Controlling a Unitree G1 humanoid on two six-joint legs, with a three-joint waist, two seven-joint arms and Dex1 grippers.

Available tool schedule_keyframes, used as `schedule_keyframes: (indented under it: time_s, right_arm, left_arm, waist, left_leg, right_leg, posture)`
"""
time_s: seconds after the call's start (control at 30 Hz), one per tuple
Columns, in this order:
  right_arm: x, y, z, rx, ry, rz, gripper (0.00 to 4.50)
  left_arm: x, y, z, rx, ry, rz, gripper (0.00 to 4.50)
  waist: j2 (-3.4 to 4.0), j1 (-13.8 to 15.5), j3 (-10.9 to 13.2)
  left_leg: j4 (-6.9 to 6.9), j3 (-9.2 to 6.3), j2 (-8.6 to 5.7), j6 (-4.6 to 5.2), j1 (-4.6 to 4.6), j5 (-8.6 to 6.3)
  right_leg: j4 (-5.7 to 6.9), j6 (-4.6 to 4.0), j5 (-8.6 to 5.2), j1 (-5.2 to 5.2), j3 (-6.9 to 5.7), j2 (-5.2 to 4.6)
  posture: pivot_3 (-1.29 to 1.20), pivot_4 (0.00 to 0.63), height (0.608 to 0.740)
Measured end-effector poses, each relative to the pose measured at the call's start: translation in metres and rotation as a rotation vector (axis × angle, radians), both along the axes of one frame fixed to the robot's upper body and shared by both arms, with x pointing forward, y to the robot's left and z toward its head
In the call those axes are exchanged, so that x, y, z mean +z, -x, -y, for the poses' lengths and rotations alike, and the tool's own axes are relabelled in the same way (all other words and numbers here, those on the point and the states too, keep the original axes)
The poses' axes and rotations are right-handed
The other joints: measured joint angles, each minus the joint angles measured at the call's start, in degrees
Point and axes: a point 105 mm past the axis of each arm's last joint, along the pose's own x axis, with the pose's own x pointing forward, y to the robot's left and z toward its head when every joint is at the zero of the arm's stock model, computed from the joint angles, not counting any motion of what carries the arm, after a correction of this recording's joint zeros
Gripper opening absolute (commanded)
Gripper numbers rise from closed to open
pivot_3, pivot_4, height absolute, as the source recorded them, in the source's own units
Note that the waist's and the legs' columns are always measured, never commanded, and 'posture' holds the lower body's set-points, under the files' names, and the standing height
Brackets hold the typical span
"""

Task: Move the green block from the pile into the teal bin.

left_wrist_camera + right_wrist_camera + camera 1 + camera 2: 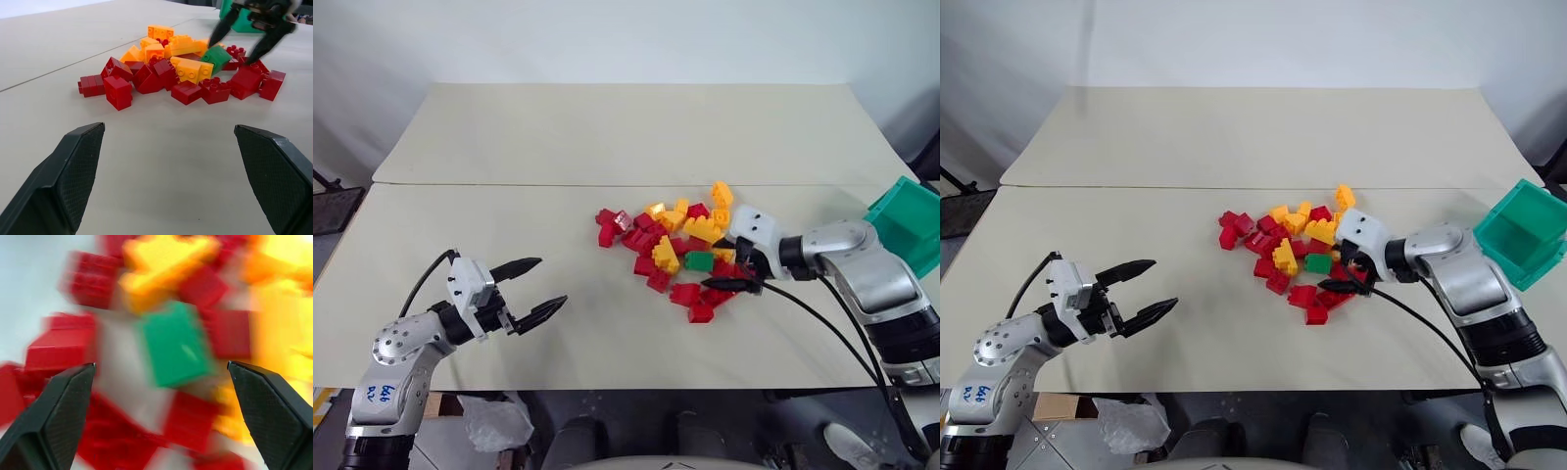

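Reaching down over the pile (680, 240), the right gripper (732, 264) spread its fingers wide, seemingly just short of the green block (698, 260). The left gripper (530, 289) hovered level near the tabletop's (607, 137) left edge, jaws apart.

My right pincer (736, 264) is showing matt black fingers (51, 418) with a fine cross-hatched grain, and my left pincer (536, 288) is wearing the same dull, textured pads behind a smooth white plastic housing. The green block (698, 260) is looking like smooth, slightly glossy moulded plastic, as are the red and yellow-orange bricks of the pile (671, 245), their studs catching small highlights. The bench (558, 137) is lying matt, pale and smooth beneath them, while the teal bin (907, 221) is showing thin, faintly see-through plastic walls.
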Motion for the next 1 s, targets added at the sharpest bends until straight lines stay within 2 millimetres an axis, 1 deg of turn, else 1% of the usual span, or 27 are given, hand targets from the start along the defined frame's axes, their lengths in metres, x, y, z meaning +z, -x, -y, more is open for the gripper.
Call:
schedule_keyframes:
  time_s: [0.03, 0.13, 0.27, 0.33, 0.43, 0.57, 0.6, 0.63, 0.77, 0.87, 0.9, 1.0]
  right_arm:
    - [-0.007, 0.003, 0.000, -0.002, 0.002, -0.037, 4.48]
    - [-0.008, 0.003, -0.004, 0.002, -0.006, -0.034, 4.48]
    - [-0.012, -0.004, -0.012, 0.010, 0.031, 0.021, 4.48]
    - [-0.015, -0.010, -0.011, -0.016, 0.051, 0.042, 4.48]
    - [-0.012, -0.015, -0.012, -0.036, 0.063, 0.077, 4.48]
    - [-0.013, -0.017, -0.016, -0.060, 0.039, 0.062, 4.48]
    - [-0.013, -0.017, -0.017, -0.066, 0.031, 0.059, 4.11]
    - [-0.013, -0.017, -0.018, -0.073, 0.024, 0.052, 3.94]
    - [-0.012, -0.015, -0.021, -0.074, 0.002, 0.046, 2.67]
    - [-0.012, -0.013, -0.019, -0.088, -0.019, 0.046, 1.69]
    - [-0.012, -0.013, -0.018, -0.099, -0.030, 0.040, 1.46]
    - [-0.010, -0.012, -0.013, -0.127, -0.077, 0.031, 1.46]
  left_arm:
    - [0.000, 0.000, 0.000, 0.000, 0.000, 0.000, 4.50]
    - [0.000, 0.000, 0.000, 0.000, 0.000, 0.000, 4.50]
    - [0.000, 0.000, 0.001, -0.002, 0.001, 0.001, 4.50]
    - [0.000, 0.000, 0.001, -0.002, 0.001, 0.000, 4.50]
    - [-0.001, 0.000, 0.001, 0.001, 0.001, -0.001, 4.50]
    - [-0.001, 0.000, 0.001, 0.003, 0.003, -0.001, 4.50]
    - [-0.001, 0.000, 0.001, 0.003, 0.004, -0.001, 4.50]
    - [-0.001, 0.000, 0.001, 0.005, 0.005, 0.000, 4.50]
    - [-0.001, -0.001, 0.001, 0.010, 0.008, 0.000, 4.50]
    - [-0.001, -0.001, 0.001, 0.010, 0.008, 0.000, 4.50]
    - [-0.001, 0.000, 0.001, 0.010, 0.008, 0.001, 4.50]
    - [-0.001, 0.000, 0.001, 0.010, 0.007, 0.001, 4.50]
  waist:
    - [0.00, 0.0, 0.0]
    - [0.04, -0.2, 0.0]
    - [0.04, -0.2, 0.0]
    - [0.04, -0.2, 0.0]
    - [0.04, -0.2, 0.0]
    - [0.04, -0.3, 0.0]
    - [0.04, -0.4, 0.0]
    - [0.04, -0.5, 0.0]
    - [0.04, -0.4, 0.0]
    - [0.04, -0.3, 0.0]
    - [0.04, -0.3, 0.0]
    - [0.04, -0.1, 0.0]
  left_leg:
    - [0.00, 0.00, -0.01, 0.00, -0.03, 0.00]
    - [0.01, 0.05, 0.00, 0.00, -0.05, 0.00]
    - [0.01, 0.05, -0.01, 0.00, -0.06, 0.00]
    - [0.01, 0.05, -0.03, 0.00, -0.08, 0.00]
    - [0.01, 0.06, -0.02, 0.00, -0.07, 0.00]
    - [0.01, 0.05, 0.01, 0.00, -0.07, 0.00]
    - [0.01, 0.06, 0.02, 0.00, -0.07, 0.00]
    - [0.00, 0.07, 0.02, -0.01, -0.06, 0.00]
    - [0.01, 0.07, 0.03, -0.01, -0.06, 0.00]
    - [0.01, 0.08, 0.01, 0.00, -0.05, 0.00]
    - [0.01, 0.07, 0.01, -0.01, -0.06, 0.00]
    - [0.01, 0.04, -0.01, 0.00, -0.09, 0.00]
  right_leg:
    - [-0.01, 0.00, 0.00, -0.01, 0.00, 0.00]
    - [-0.02, 0.00, 0.00, -0.05, 0.01, 0.00]
    - [-0.01, 0.00, 0.00, -0.08, 0.01, 0.00]
    - [-0.02, 0.00, 0.00, -0.08, 0.00, 0.00]
    - [-0.01, 0.00, 0.00, -0.08, 0.01, 0.00]
    - [0.01, 0.00, 0.00, -0.08, 0.00, 0.03]
    - [0.00, 0.00, 0.00, -0.09, 0.00, 0.03]
    - [0.01, 0.00, 0.00, -0.10, 0.00, 0.04]
    - [0.02, 0.00, 0.00, -0.09, 0.01, 0.04]
    - [0.01, 0.00, 0.00, -0.08, 0.03, 0.02]
    - [0.01, 0.00, 0.00, -0.09, 0.03, 0.02]
    - [0.00, 0.00, 0.00, -0.10, 0.01, 0.01]
  posture:
    - [0.00, 0.150, 0.740]
    - [0.00, 0.150, 0.740]
    - [0.00, 0.150, 0.740]
    - [0.00, 0.150, 0.740]
    - [0.00, 0.150, 0.740]
    - [0.00, 0.150, 0.740]
    - [0.00, 0.150, 0.740]
    - [0.00, 0.150, 0.740]
    - [0.00, 0.150, 0.740]
    - [0.00, 0.150, 0.740]
    - [0.00, 0.150, 0.740]
    - [0.00, 0.150, 0.740]
